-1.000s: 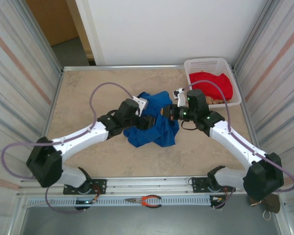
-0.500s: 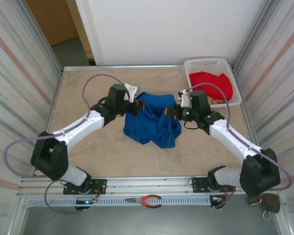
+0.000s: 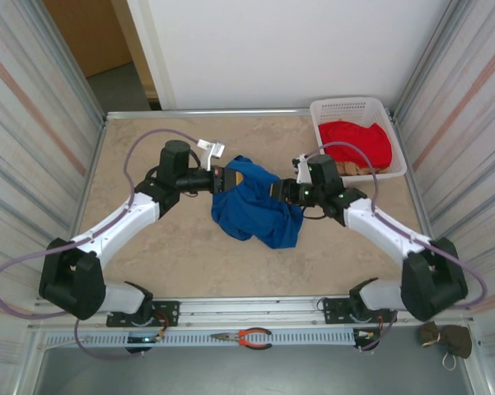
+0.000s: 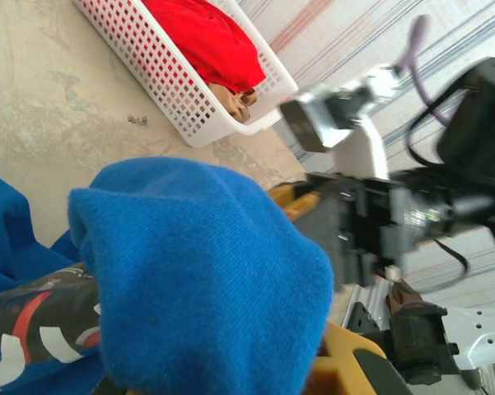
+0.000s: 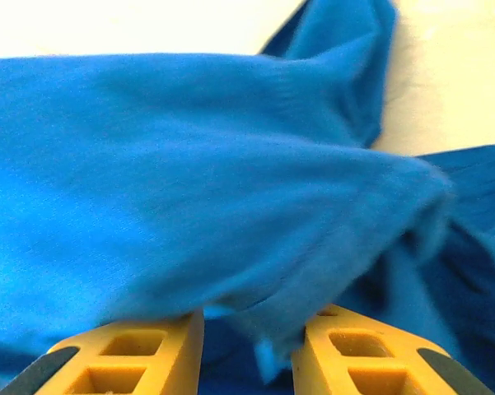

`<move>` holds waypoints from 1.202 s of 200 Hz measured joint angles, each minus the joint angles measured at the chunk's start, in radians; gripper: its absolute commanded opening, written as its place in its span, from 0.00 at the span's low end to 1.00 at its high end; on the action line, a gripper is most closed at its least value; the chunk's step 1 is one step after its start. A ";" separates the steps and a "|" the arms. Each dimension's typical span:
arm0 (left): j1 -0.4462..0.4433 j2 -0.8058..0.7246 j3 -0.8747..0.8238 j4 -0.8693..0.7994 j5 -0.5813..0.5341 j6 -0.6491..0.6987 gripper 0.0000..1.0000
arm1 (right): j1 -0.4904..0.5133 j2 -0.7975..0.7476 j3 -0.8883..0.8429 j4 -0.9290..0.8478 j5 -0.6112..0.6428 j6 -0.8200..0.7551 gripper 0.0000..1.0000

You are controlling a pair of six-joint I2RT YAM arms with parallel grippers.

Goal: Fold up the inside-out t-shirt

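Observation:
The inside-out t-shirt (image 3: 255,210) lies bunched at the middle of the table, royal blue, with one edge lifted. My left gripper (image 3: 222,178) is shut on its upper left edge. In the left wrist view a blue fold (image 4: 206,280) drapes over my yellow finger (image 4: 350,362), and a dark print with white and red marks (image 4: 25,346) shows below it. My right gripper (image 3: 278,191) sits at the shirt's upper right. Its jaws (image 5: 247,346) stand apart, with a loose fold of blue cloth (image 5: 189,164) hanging across and between them.
A white basket (image 3: 350,107) stands at the back right and holds a red garment (image 3: 358,140) and a tan cloth (image 3: 364,170). Pliers (image 3: 247,336) lie on the rail at the near edge. Striped walls close both sides.
My left gripper shut on the shirt's edge and lifted it. My right gripper's jaws have just parted, and the shirt is drawn out between the two arms.

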 measured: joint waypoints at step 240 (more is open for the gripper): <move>0.019 0.000 -0.021 0.050 0.016 -0.055 0.00 | 0.144 -0.040 0.093 0.058 0.063 0.068 0.00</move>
